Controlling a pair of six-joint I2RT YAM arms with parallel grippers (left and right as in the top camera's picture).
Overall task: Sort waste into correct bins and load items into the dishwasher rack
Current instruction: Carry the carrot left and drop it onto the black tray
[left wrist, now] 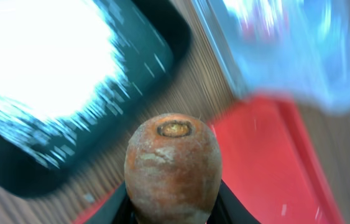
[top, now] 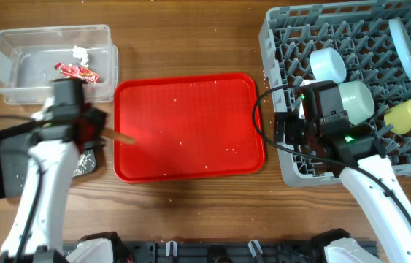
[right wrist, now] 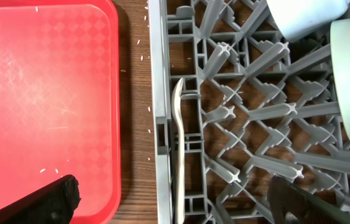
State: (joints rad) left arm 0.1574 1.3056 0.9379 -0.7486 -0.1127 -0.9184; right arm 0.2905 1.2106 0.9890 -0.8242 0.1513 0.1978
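My left gripper [top: 95,128] is shut on the orange carrot piece [left wrist: 173,167], whose end pokes out over the left rim of the red tray [top: 187,124]. The black tray [top: 1,164] lies under that arm. The clear tub [top: 52,62] behind it holds a red wrapper [top: 77,71] and a white paper scrap [top: 81,52]. My right gripper [right wrist: 175,200] stands open over the left wall of the dishwasher rack [top: 293,44]. In the rack are a pale-blue plate [top: 404,47], a white-blue bowl [top: 328,64], a pale-green bowl [top: 356,98] and a yellow cup [top: 406,115].
Rice-like grains [right wrist: 41,170] dot the red tray [right wrist: 44,93] and the strip of wood beside it. A pale spoon [right wrist: 178,155] lies along the rack's left wall [right wrist: 160,93], between my right fingers. The left wrist view is motion-blurred, with the black tray [left wrist: 162,37] glaring white.
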